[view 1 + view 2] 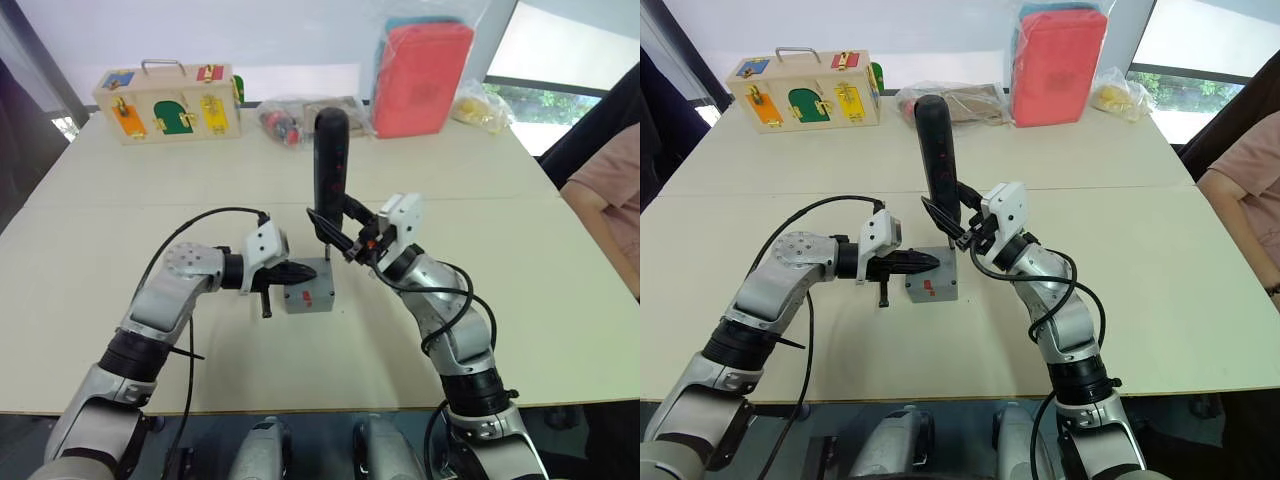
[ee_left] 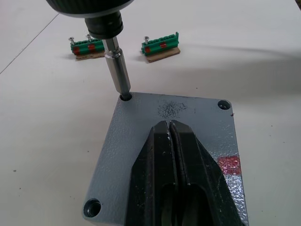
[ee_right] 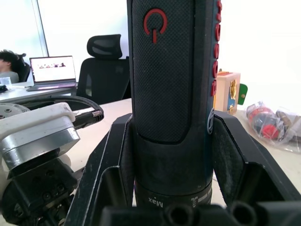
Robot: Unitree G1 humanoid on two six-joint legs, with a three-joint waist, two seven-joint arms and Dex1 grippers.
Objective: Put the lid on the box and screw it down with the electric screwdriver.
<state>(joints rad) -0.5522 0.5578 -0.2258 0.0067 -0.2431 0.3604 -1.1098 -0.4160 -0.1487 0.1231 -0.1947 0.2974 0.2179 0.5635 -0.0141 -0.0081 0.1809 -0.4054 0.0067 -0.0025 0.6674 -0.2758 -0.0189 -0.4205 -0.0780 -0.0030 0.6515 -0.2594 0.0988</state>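
Observation:
The grey lid [image 2: 141, 129] lies flat on the box [image 1: 306, 298], mid-table in the eye views. My left gripper [image 2: 169, 124] is shut, its black fingertips pressing down on the lid's top. My right gripper [image 1: 336, 230] is shut on the electric screwdriver [image 1: 330, 165], holding it upright by its lower body. The metal bit [image 2: 117, 70] stands in the lid's corner screw hole farthest from the left wrist. In the right wrist view the screwdriver [image 3: 171, 84] sits between both fingers [image 3: 106, 162].
Two green connector blocks [image 2: 87, 46] [image 2: 161, 45] lie just beyond the box. At the table's far edge stand a wooden latch box [image 1: 167, 100], bagged items [image 1: 285, 122] and a red case [image 1: 422, 78]. A person's arm [image 1: 610, 190] shows at the right edge.

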